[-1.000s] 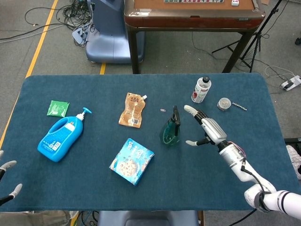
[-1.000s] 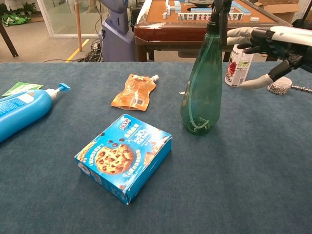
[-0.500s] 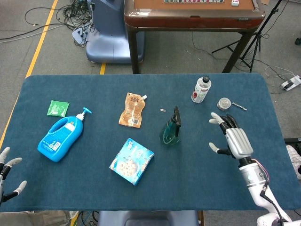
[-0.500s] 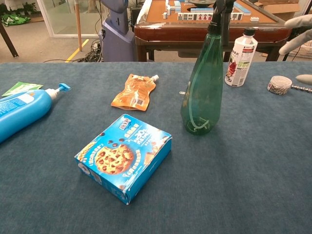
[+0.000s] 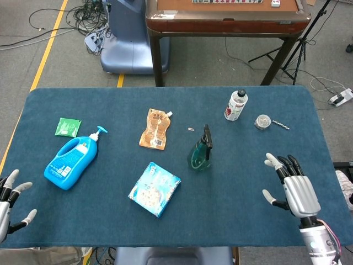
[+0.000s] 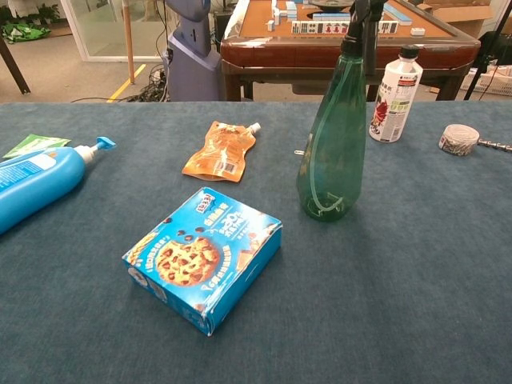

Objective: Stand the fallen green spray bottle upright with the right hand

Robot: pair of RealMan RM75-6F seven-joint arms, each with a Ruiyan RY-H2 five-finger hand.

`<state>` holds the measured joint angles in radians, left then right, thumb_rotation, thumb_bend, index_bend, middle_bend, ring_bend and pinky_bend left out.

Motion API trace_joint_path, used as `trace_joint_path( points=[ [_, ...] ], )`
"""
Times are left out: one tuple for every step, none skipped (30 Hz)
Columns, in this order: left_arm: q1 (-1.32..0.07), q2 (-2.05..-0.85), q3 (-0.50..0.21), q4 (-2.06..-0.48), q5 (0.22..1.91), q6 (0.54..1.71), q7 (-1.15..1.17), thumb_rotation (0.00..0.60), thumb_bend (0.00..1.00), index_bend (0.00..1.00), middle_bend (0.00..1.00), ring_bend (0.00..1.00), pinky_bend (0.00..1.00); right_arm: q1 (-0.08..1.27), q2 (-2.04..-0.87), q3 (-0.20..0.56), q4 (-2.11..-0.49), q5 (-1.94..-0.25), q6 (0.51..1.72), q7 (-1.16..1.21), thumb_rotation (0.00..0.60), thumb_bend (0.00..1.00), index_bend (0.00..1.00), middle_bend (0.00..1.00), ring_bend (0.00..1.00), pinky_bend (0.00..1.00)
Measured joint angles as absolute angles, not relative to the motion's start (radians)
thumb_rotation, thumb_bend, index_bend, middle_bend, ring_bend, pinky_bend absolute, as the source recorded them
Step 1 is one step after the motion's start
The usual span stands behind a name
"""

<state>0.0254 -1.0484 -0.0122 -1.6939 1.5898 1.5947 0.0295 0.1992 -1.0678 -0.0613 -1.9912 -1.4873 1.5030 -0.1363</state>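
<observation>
Our right hand (image 5: 294, 189) hangs with fingers spread and nothing in it, over the near edge of the desk (image 5: 231, 187), well apart from the green spray bottle (image 5: 201, 150). Our left hand (image 5: 10, 201) sits at the opposite near corner, far from the bottle, its fingers also apart and empty; the chest view shows neither hand.

The green spray bottle stands upright near the middle of the desk, its base flat on the blue cloth and its black trigger head on top, with nothing touching it. We judge the righting step done, so what is in hand is only the retreat and rest.

Around the bottle: a cookie box (image 5: 155, 189) lies nearer us and to its left, an orange pouch (image 5: 154, 128) lies farther back on its left, and a white bottle (image 5: 236, 105) stands behind it to the right.

The next move calls for little: we should keep the right hand away from the bottle, since a tall narrow bottle would likely tip at a light brush.
</observation>
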Motion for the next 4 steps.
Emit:
trace_joint_path(
  points=[
    [0.025, -1.048, -0.012, -1.694, 1.589, 1.595, 0.029, 0.600, 0.26, 0.25, 0.02, 0.04, 0.03, 0.187, -1.066, -0.068, -1.993, -1.499, 1.513, -0.140, 0.600, 0.26, 0.09, 0.25, 0.10, 0.00],
    [0.025, -1.048, -0.013, -1.694, 1.589, 1.595, 0.029, 0.600, 0.25, 0.25, 0.02, 0.04, 0.03, 0.172, -1.065, -0.077, -1.994, -1.515, 1.525, -0.144, 0.600, 0.26, 0.09, 0.25, 0.10, 0.00],
    [0.024, -1.048, -0.013, -1.695, 1.590, 1.596, 0.029, 0.600, 0.25, 0.25, 0.02, 0.04, 0.03, 0.161, -1.065, -0.083, -1.995, -1.526, 1.533, -0.146, 0.600, 0.26, 0.09, 0.25, 0.10, 0.00],
    [0.023, -1.047, -0.013, -1.695, 1.591, 1.596, 0.029, 0.600, 0.26, 0.25, 0.02, 0.04, 0.03, 0.151, -1.065, -0.088, -1.995, -1.535, 1.540, -0.149, 0.600, 0.26, 0.09, 0.25, 0.10, 0.00]
  ],
)
